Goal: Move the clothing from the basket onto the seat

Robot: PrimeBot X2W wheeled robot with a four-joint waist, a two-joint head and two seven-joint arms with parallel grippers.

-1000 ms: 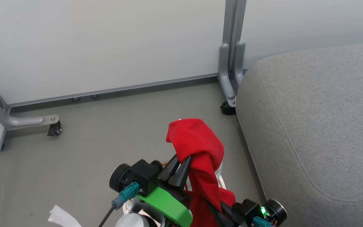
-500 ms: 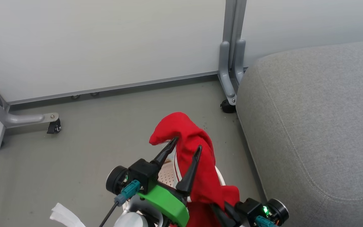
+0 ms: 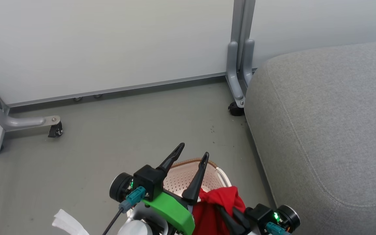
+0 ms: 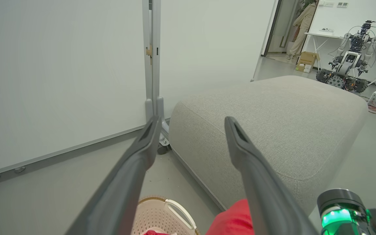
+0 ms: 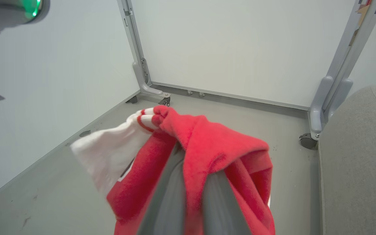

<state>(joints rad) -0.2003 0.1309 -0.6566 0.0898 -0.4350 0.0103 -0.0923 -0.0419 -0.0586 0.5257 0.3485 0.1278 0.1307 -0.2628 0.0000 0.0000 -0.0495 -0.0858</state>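
Basket [image 3: 181,178] half behind left gripper [image 3: 195,148] and clothing [image 3: 220,197]

basket [image 3: 180,178] 1 | seat [image 3: 331,130] 1 | red clothing bundle [image 3: 220,199] 1 | castors [image 3: 56,131] [image 3: 236,110] 2

The left claw [image 3: 194,149] has two long, tapering black fingers [image 3: 171,158] on a black block [image 3: 148,178], with a bright green bracket [image 3: 171,212] at its 6 o'clock and a teal connector [image 3: 132,197] with a black cable [image 3: 111,223] at 8 o'clock. The right claw [image 3: 227,213] has a green light [image 3: 275,216] at its 3 o'clock.
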